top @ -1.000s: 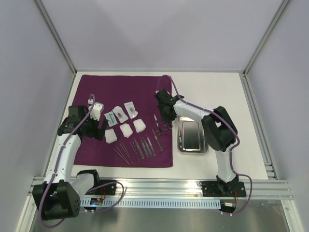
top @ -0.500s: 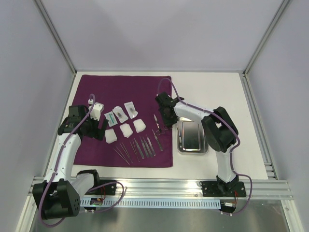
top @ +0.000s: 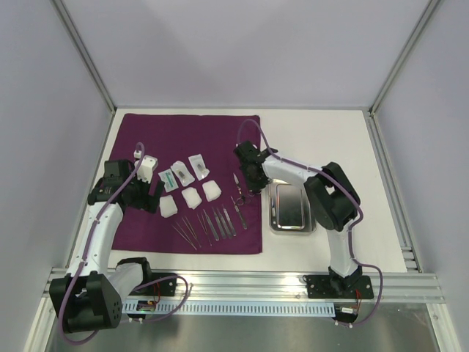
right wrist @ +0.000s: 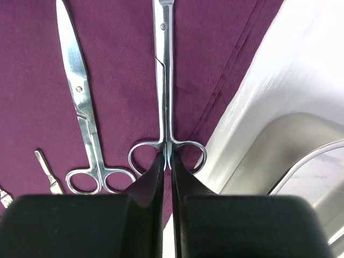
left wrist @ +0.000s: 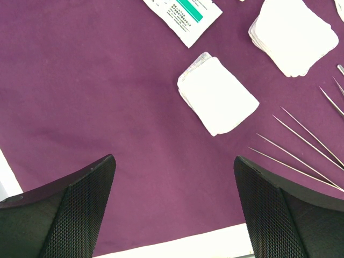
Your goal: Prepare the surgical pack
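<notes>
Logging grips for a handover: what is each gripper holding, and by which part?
Right gripper pinches the scissors nearest the tray where the finger rings meet; left gripper is open, holding nothing.

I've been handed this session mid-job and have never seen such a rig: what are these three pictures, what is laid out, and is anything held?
Two robot arms are bolted at the near edge of a white table. The wide picture looks down from behind them: left arm on the left, right arm on the right. The other two come from a camera on each wrist, looking past its jaws. On the table lies a purple cloth carrying gauze squares, clear packets, thin metal tools and two pairs of scissors; a steel tray with a smaller tray inside it sits just off its right edge. The left jaws stand wide open above the cloth, holding nothing. The right jaws are closed to a thin slit where one pair's ring handles meet; they seem to pinch it as it lies flat.
</notes>
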Available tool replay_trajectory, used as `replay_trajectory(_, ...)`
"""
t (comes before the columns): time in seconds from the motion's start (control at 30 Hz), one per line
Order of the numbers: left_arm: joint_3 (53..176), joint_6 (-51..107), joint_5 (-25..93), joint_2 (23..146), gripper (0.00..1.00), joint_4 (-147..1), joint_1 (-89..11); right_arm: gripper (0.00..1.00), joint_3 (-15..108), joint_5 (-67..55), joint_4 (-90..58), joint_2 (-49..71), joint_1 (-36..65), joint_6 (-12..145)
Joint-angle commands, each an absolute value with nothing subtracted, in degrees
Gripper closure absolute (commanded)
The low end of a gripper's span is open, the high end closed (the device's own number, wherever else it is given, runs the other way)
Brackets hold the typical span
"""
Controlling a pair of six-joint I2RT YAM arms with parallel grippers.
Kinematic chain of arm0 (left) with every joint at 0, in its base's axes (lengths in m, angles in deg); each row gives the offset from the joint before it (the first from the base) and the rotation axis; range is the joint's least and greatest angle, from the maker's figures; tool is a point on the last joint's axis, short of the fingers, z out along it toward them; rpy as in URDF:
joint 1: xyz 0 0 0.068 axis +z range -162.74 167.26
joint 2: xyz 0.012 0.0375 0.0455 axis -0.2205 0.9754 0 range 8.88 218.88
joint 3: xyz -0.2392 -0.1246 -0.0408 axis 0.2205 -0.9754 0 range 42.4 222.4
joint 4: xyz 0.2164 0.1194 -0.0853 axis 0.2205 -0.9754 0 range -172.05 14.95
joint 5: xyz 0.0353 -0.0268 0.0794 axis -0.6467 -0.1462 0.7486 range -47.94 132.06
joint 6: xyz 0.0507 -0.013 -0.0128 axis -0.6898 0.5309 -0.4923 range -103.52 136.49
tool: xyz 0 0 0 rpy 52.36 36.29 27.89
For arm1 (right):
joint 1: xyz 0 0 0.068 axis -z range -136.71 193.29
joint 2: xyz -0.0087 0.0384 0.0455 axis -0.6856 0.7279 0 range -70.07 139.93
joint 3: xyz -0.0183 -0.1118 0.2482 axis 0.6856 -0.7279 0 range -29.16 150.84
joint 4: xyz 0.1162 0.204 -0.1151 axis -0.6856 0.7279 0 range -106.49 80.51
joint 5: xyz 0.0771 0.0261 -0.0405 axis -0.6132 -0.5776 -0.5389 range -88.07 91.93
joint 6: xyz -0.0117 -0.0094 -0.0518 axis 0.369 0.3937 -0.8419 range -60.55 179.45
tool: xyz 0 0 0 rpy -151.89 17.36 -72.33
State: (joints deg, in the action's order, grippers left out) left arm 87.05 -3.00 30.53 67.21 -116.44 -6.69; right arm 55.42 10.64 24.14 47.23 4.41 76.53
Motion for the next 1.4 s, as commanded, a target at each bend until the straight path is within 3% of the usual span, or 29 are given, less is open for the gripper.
replay_trajectory(0.0, 89.5, -3.4, 30.2, 67.1, 0.00, -116.4, -6.4, 1.00, 55.5, 11.3, 22.8, 48.9, 3.6, 77.5)
replay_trajectory(0.47, 89.5, -3.4, 30.1, 66.5, 0.00, -116.7, -6.4, 0.99, 50.3, 13.3, 16.3, 37.4, 2.3, 78.6)
replay_trajectory(0.9, 89.5, -3.5, 30.1, 66.0, 0.00, -116.6, -6.5, 0.99, 47.0, 10.1, 14.8, 38.5, 2.3, 79.8)
replay_trajectory(1.37, 89.5, -3.6, 29.8, 66.3, 0.00, -116.5, -6.4, 0.98, 48.0, 15.4, 18.2, 39.3, 2.2, 78.5)
